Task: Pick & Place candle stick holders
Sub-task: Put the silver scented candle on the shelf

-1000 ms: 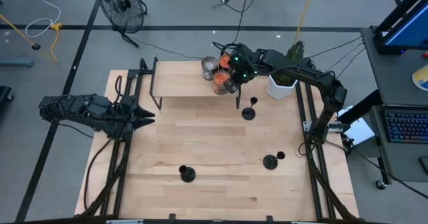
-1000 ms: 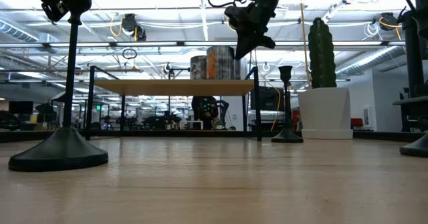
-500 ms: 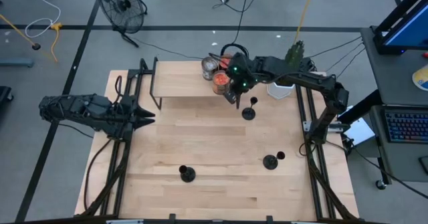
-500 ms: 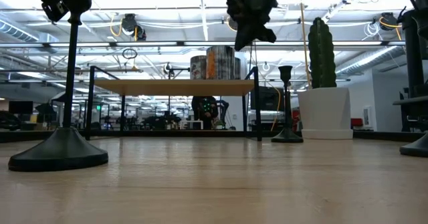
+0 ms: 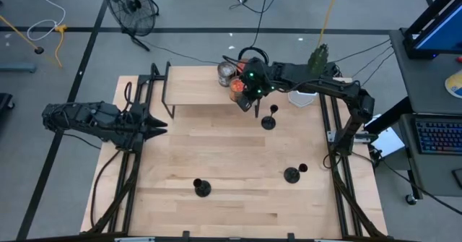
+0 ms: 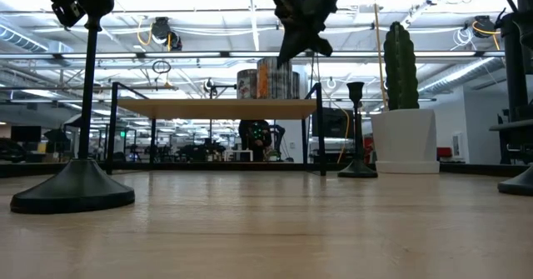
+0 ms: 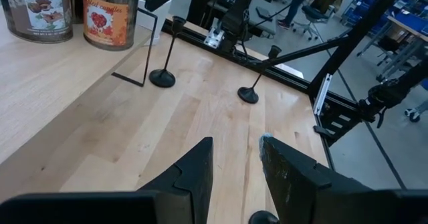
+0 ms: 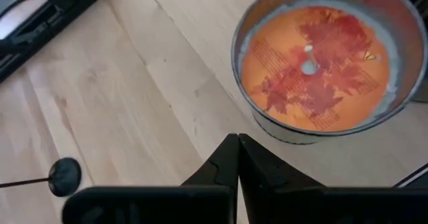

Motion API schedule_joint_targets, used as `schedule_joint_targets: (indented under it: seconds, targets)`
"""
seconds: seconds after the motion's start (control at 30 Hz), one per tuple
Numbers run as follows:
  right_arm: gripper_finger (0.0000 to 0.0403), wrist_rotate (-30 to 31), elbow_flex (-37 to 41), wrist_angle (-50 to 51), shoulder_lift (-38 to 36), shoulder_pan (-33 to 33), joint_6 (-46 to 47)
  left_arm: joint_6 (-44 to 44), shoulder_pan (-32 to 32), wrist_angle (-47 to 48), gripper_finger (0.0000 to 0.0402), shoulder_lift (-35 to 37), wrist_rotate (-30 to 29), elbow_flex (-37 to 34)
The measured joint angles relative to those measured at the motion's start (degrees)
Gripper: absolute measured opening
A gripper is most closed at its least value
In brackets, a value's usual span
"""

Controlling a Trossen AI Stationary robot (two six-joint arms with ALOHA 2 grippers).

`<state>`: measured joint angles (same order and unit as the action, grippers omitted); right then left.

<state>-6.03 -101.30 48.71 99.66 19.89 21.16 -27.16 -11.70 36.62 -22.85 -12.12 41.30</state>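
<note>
Right gripper [image 5: 247,102], fingers pressed together and empty, hovers upper centre beside the orange candle jar [image 5: 236,89]. Three small black candle stick holders stand on the wooden table [image 5: 216,155]: centre [image 5: 268,119], lower left [image 5: 201,188], lower right [image 5: 292,173]. Left gripper [image 5: 157,128], fingers slightly apart, waits mid-left.

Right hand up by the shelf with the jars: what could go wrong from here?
1. The right hand, shut and empty, hangs right beside the orange candle jar on the raised shelf; a sideways move could knock it off.
2. The nearest candle stick holder stands just off the shelf corner; a descending arm may tip its thin stem.
</note>
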Motion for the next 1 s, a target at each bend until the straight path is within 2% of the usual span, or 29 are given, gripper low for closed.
schedule_joint_targets:
  seconds: [0.87, 0.93, 1.0]
  targets:
    - [0.0000, 3.28, 0.00, -1.37, -0.09, 1.52, -1.26, 0.07, 0.00, 0.02, 0.0131, 0.00, 0.07, 0.00]
    - [0.0000, 2.60, -0.01, -1.33, -0.09, 1.51, -0.79, 0.03, 0.00, 0.00, 0.0131, 0.00, 0.08, 0.00]
    - [0.0000, -0.72, -0.09, -0.02, -0.22, 0.88, 0.76, 0.00, -0.02, 0.01, 0.0131, -0.02, 0.12, 0.00]
